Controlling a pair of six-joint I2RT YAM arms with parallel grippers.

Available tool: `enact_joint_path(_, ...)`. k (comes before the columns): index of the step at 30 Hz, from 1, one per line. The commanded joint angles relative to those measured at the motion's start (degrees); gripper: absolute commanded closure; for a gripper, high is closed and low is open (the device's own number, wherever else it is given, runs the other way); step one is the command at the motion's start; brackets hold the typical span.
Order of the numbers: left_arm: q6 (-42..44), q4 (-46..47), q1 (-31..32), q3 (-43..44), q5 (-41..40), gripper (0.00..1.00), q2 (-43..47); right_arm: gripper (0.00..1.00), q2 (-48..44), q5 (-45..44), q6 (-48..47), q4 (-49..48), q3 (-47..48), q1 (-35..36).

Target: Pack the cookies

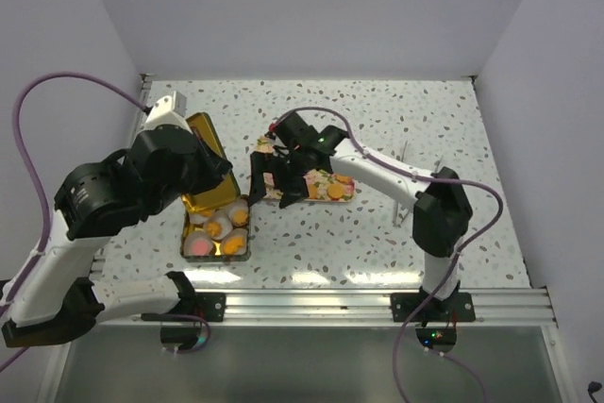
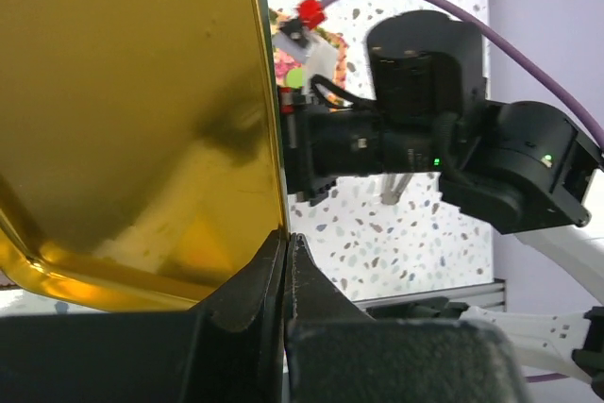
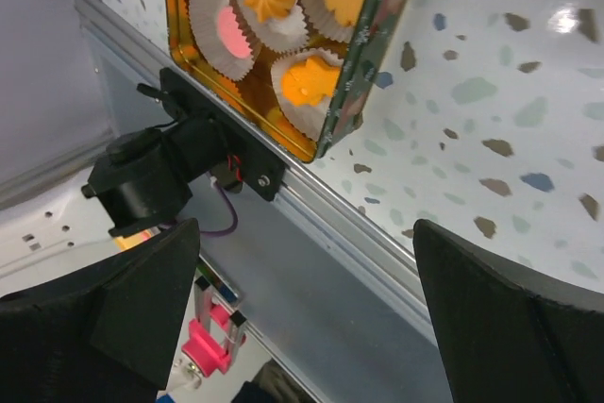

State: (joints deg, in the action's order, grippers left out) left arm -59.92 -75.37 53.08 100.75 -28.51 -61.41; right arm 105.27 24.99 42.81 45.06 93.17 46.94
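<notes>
An open tin [image 1: 188, 236] sits near the front left and holds cookies [image 1: 229, 229] in white paper cups. In the right wrist view the tin [image 3: 370, 49] shows an orange cookie [image 3: 310, 79] and a pink one [image 3: 227, 31]. More cookies [image 1: 332, 190] lie on a patterned tray [image 1: 351, 179] at mid-table. My left gripper [image 2: 286, 239] is shut on the edge of the tin's gold lid [image 2: 132, 110], holding it tilted up above the tin; the lid also shows in the top view [image 1: 206, 139]. My right gripper [image 1: 268, 176] hovers between tin and tray, open and empty [image 3: 307, 228].
The aluminium rail [image 1: 330, 304] runs along the table's near edge, with both arm bases on it. White walls close in the back and sides. A small clear stand [image 1: 404, 156] sits right of the tray. Purple cables loop from both arms.
</notes>
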Motion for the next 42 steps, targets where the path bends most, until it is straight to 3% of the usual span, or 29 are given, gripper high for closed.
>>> enact_joint_path(1, 3.31, -0.04, -1.39, -1.43, -0.16, 1.0, -2.84, 0.01, 5.19, 1.55, 2.98, -4.36, 5.0, 3.51)
enact_joint_path(7, 2.62, -0.04, -2.28, -2.75, -0.31, 1.0, -2.67, 0.04, 14.86, 0.32, 3.6, -5.51, 9.4, 5.62)
enact_joint_path(11, 2.88, -0.04, -2.54, -2.75, 0.21, 1.0, -2.22, 0.1, 19.08, 0.14, 3.51, -6.3, 10.98, 5.88)
enact_joint_path(17, 1.12, 0.14, -2.63, -5.12, 1.27, 1.0, -1.0, 0.3, 23.39, -2.49, 2.81, -6.13, 13.09, 5.88)
enact_joint_path(18, 0.69, 0.05, -2.54, -5.21, 1.27, 1.0, -0.82, 0.37, 23.92, -3.45, 2.55, -5.69, 13.7, 5.8)
enact_joint_path(21, 0.68, -0.04, -2.63, -5.39, 1.53, 1.0, -0.12, 0.49, 24.19, -5.21, 1.67, -4.45, 13.97, 5.88)
enact_joint_path(24, 0.6, 0.05, -2.54, -6.0, 1.71, 1.0, 0.24, 0.51, 25.24, -5.31, 1.23, -3.84, 14.41, 5.45)
enact_joint_path(31, 1.56, 0.05, -2.63, -5.74, 2.41, 1.0, -0.29, 0.69, 24.19, -6.62, 0.35, -4.27, 10.29, 2.37)
enact_joint_path(42, 2.0, 0.31, -2.54, -6.35, 2.23, 1.0, -0.12, 0.76, 16.73, -8.73, -2.02, -4.54, 0.02, -4.31)
